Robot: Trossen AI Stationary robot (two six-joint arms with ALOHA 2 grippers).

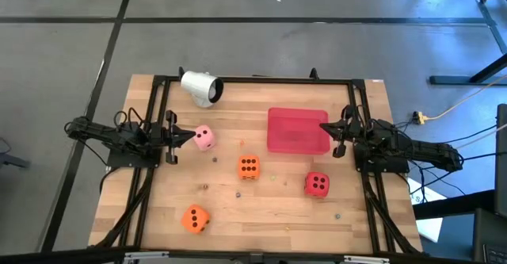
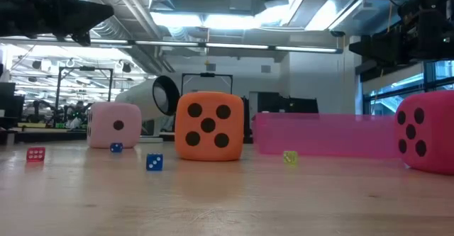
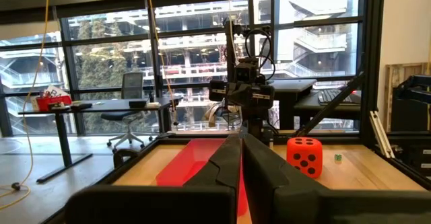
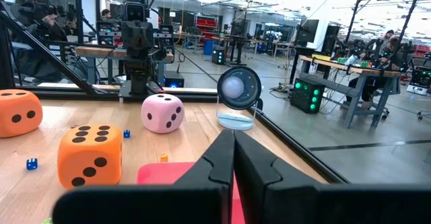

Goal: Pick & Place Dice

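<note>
From my console both arms sit parked at the edges of the wooden surface (image 1: 261, 216): the left tool (image 1: 192, 136) at nine o'clock, the right tool (image 1: 323, 126) at three o'clock, each with its fingers pressed together and holding nothing. The pink die (image 1: 204, 137) lies well below the left tool's tip, so my worry is that a closed tool coming down would knock it away instead of straddling it; I would need to spread the fingers first. The dice look soft and rounded at the corners, so a squeeze off-centre could let one squirt out and roll. One orange die (image 1: 249, 166) sits near the centre, the second orange die (image 1: 195, 218) at about seven o'clock, and the red die (image 1: 318, 185) at about four o'clock, near the flat red tray (image 1: 297, 130) in front of the right tool. Tiny dice scattered on the surface could tip a big die set on them. A white lamp stands on its base at eleven o'clock.
</note>
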